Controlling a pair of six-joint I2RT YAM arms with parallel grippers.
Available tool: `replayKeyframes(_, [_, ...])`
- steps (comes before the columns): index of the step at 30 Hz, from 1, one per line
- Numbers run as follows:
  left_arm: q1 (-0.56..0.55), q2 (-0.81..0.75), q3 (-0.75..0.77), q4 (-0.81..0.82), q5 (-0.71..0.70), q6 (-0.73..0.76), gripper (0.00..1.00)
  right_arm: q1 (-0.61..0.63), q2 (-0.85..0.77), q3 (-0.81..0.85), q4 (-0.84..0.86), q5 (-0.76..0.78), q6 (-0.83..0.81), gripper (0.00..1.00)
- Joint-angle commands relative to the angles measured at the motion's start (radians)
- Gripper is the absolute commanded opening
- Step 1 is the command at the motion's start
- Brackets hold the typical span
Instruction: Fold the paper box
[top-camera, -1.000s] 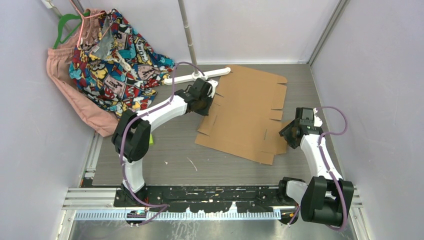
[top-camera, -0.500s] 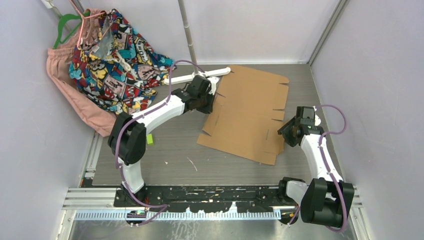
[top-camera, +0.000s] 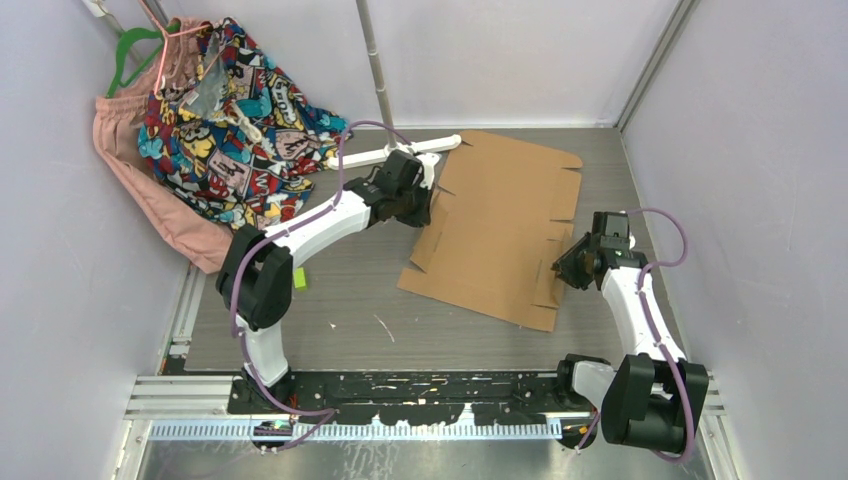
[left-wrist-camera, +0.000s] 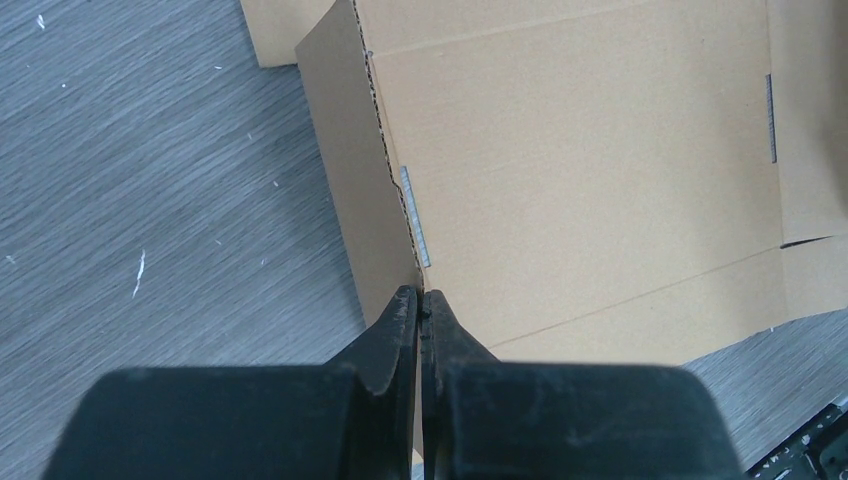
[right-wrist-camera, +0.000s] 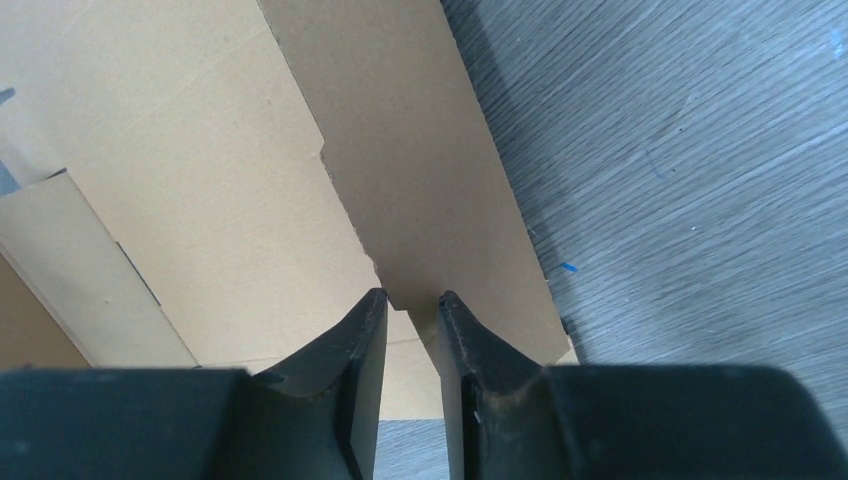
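The paper box (top-camera: 500, 230) is a flat brown cardboard sheet with flaps, lying at the back right of the table. My left gripper (top-camera: 425, 205) is at its left side. In the left wrist view this gripper (left-wrist-camera: 420, 295) is shut on the edge of a raised left flap of the paper box (left-wrist-camera: 580, 160). My right gripper (top-camera: 560, 268) is at the sheet's right edge. In the right wrist view it (right-wrist-camera: 412, 297) stands open with a narrow gap, and the corner of a raised flap of the paper box (right-wrist-camera: 420, 180) reaches in between its fingers.
A heap of patterned clothes (top-camera: 220, 110) and a pink garment (top-camera: 150, 210) fill the back left corner, under a green hanger (top-camera: 130, 50). A white bar (top-camera: 400, 152) lies by the sheet's far left corner. A small yellow-green scrap (top-camera: 299, 278) lies beside the left arm. Walls stand close on three sides.
My right gripper has moved in onto the right flap and its jaws have narrowed. The sheet has shifted slightly right, with its left flap held up by the left gripper.
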Motion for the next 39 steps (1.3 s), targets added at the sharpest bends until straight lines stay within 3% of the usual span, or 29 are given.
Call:
replayKeyframes(1, [-0.013,-0.020,0.019,0.018,0.002,0.002,0.01,0.005,0.013,0.053,0.027,-0.037,-0.014,0.24])
replayKeyframes(6, [-0.013,-0.018,0.012,0.016,-0.011,0.011,0.01,0.004,0.018,0.070,-0.005,-0.015,-0.033,0.12])
replayKeyframes(9, [-0.014,-0.017,0.013,0.017,-0.013,0.013,0.01,0.004,0.008,0.073,-0.009,-0.018,-0.027,0.11])
replayKeyframes(12, [-0.013,-0.015,0.014,0.019,-0.015,0.015,0.01,0.004,0.009,0.084,-0.014,-0.026,-0.027,0.01])
replayKeyframes(39, [-0.031,0.003,0.045,0.063,0.074,-0.060,0.01,0.045,0.038,0.162,0.031,-0.147,0.036,0.01])
